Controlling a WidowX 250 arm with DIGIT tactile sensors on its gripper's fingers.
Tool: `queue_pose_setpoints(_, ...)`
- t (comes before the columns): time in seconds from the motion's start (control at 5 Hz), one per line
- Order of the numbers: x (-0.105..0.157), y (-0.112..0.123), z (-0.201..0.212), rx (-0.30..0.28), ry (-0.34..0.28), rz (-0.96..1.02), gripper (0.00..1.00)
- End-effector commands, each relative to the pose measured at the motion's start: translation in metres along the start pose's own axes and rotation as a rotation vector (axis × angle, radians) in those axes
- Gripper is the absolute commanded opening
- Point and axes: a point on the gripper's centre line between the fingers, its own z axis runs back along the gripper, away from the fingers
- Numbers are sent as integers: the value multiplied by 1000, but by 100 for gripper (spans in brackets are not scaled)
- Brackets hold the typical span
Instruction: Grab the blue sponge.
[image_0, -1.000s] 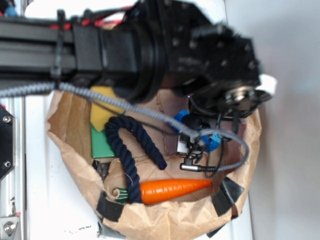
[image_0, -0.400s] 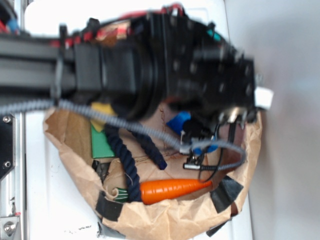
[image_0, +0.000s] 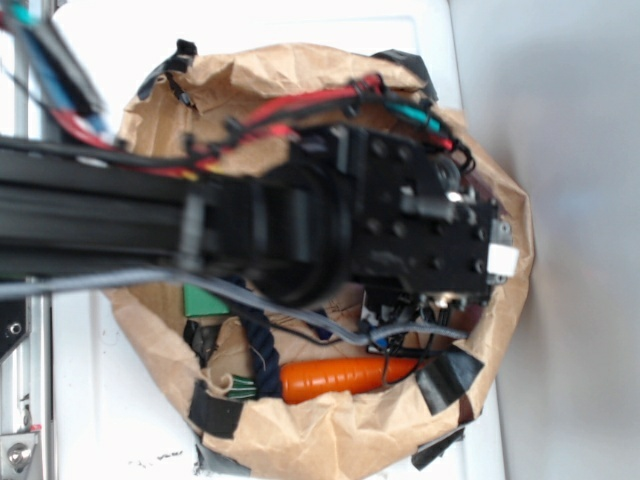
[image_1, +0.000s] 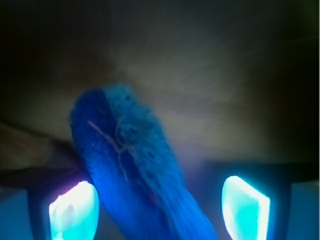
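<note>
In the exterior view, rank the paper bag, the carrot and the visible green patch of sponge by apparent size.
1. Paper bag, largest.
2. Carrot.
3. Green patch of sponge, smallest, though the arm hides most of it, so only its visible part is ranked.

The black arm (image_0: 330, 235) now lies lower in the exterior view, over the middle of the brown paper sheet (image_0: 330, 440), where a second ago it crossed the sheet's top edge. That top edge with its black tape is now uncovered. The arm now hides the yellow sponge, most of the navy rope (image_0: 264, 352) and the blue sponge (image_1: 132, 170), which showed beside the gripper (image_1: 159, 206) earlier; the exterior view now shows only a little blue.
</note>
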Motion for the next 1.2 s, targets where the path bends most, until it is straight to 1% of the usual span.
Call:
queue_pose_setpoints(0.0, -3, -20, 14, -33, -64, -101, 0)
queue_pose_setpoints(0.2, -4, -15, 22, -72, -56, -107, 0)
queue_pose_setpoints(0.4, -15, -11, 52, -137, -30, -125, 0)
queue_pose_setpoints(0.6, -39, -5, 93, -186, 21, -168, 0)
queue_pose_setpoints(0.8, -57, 2, 138, -232, 15, -207, 0)
queue_pose_setpoints(1.0, -63, 4, 155, -295, -7, -207, 0)
